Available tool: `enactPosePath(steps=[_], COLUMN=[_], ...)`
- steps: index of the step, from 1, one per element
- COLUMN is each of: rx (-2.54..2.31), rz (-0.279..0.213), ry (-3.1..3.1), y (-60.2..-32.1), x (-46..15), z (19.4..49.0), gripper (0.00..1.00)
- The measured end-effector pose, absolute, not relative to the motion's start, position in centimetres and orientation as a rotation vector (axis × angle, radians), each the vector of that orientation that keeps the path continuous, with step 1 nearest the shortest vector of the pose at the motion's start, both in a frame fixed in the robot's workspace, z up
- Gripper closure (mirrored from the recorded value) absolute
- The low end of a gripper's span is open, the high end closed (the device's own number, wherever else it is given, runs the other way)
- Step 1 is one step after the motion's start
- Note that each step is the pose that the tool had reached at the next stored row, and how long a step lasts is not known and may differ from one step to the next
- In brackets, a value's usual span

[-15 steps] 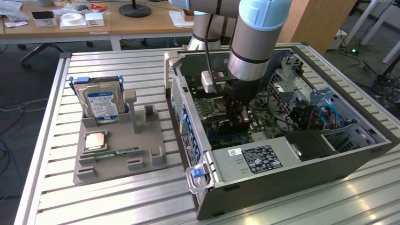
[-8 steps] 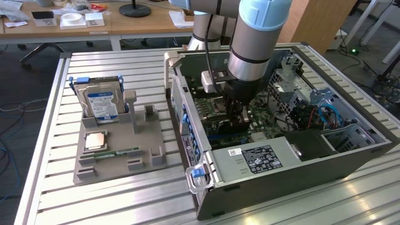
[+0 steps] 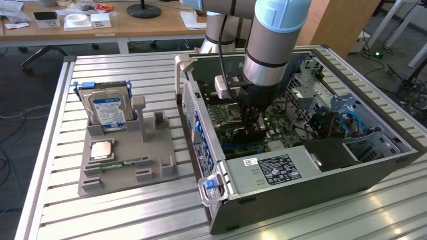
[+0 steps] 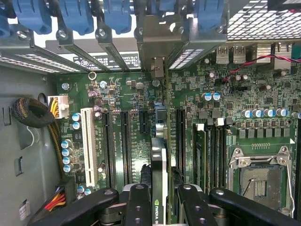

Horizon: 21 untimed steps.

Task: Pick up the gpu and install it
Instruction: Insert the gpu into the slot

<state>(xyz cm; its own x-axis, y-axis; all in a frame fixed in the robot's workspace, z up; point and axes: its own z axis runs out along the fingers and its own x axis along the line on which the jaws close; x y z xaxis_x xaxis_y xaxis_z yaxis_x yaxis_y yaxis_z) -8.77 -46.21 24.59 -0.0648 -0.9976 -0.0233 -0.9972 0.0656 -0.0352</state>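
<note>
My gripper (image 3: 253,131) reaches down into the open computer case (image 3: 227,210), just above the green motherboard (image 3: 230,117). In the wrist view the gpu (image 4: 159,165) stands edge-on between my two black fingers (image 4: 137,203), a green logo on its near edge. My gripper (image 4: 160,209) is shut on it. The card runs in line with the long black expansion slots (image 4: 126,146), and its metal bracket end (image 4: 157,33) reaches the case's rear slot openings. Whether its lower edge sits in a slot I cannot tell.
On the exterior view's left, a grey holder tray (image 3: 127,172) carries a hard drive (image 3: 110,112), a processor chip (image 3: 101,150) and a memory stick (image 3: 130,162). The power supply (image 3: 280,170) and drive cage (image 3: 373,145) crowd the case. The empty processor socket (image 4: 256,183) lies beside the card.
</note>
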Motion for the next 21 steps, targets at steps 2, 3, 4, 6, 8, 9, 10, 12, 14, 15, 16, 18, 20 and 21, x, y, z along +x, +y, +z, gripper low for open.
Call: enactPosePath(steps=[2, 3, 4, 6, 8, 9, 10, 12, 14, 15, 16, 18, 20, 21], rx=[-2.12, -2.12, -2.12, -2.12, -2.12, -2.12, -2.12, -2.12, -2.119, -2.118, -2.117, -2.116, -2.114, -2.114], rz=[-0.016, -0.016, -0.015, -0.015, -0.015, -0.015, -0.015, -0.015, -0.015, -0.015, -0.015, -0.015, -0.015, -0.016], ry=[2.263, 2.263, 2.263, 2.263, 2.263, 2.263, 2.263, 2.263, 2.264, 2.264, 2.265, 2.267, 2.268, 2.268], y=[-46.2, -46.2, -46.2, -46.2, -46.2, -46.2, -46.2, -46.2, -46.2, -46.2, -46.2, -46.2, -46.2, -46.2], x=[-8.8, -8.8, -8.8, -8.8, -8.8, -8.8, -8.8, -8.8, -8.8, -8.8, -8.8, -8.8, -8.8, -8.8], z=[24.6, 24.6, 24.6, 24.6, 24.6, 24.6, 24.6, 24.7, 24.9, 25.0, 25.2, 25.6, 26.0, 26.1], gripper=[0.73, 0.73, 0.67, 0.61, 0.55, 0.55, 0.55, 0.55, 0.55, 0.55, 0.55, 0.55, 0.55, 0.55])
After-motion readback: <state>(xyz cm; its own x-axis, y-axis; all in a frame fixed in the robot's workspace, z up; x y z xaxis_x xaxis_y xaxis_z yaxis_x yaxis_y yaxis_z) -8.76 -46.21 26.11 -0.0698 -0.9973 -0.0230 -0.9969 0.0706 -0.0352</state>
